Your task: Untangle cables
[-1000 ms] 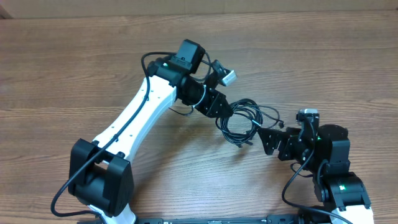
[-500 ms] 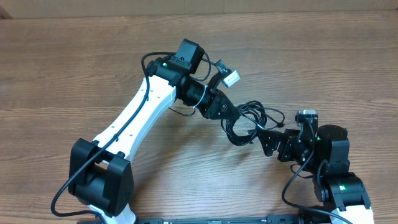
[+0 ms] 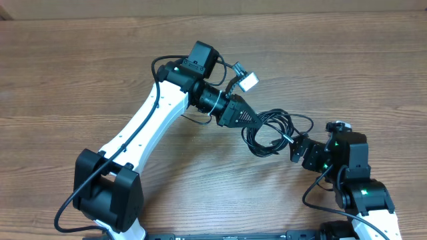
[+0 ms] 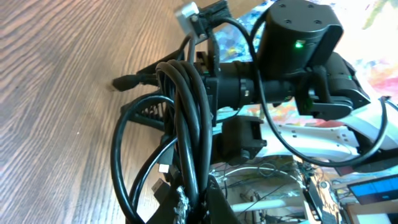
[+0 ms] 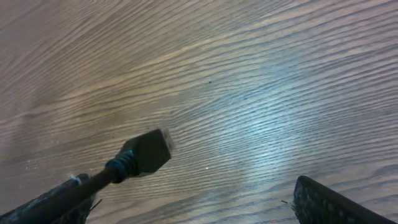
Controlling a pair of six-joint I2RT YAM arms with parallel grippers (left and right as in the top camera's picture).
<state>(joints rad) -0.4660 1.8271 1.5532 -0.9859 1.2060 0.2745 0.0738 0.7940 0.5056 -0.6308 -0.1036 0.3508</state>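
Toward 3 o'clock of the table's (image 3: 333, 60) middle, the cables (image 3: 270, 130) sit as one bundle between the two arms. The left jaws are clamped tight on the bundle's 10 o'clock edge. The right jaws stand wide apart at its 4 o'clock side and grip nothing. One plug (image 5: 146, 152) pokes into their gap, close to one finger rather than centred.

The main risk, as I judge it, is a pull on that plug while the left jaws pinch every strand together. The loops could then cinch into a tighter knot instead of sliding free. Being off-centre, the plug could also slip out as the jaws close.

The cords are thin, glossy and black, with several strands running side by side and looser loops spilling around them. Whether the bundle touches the wood is unclear.
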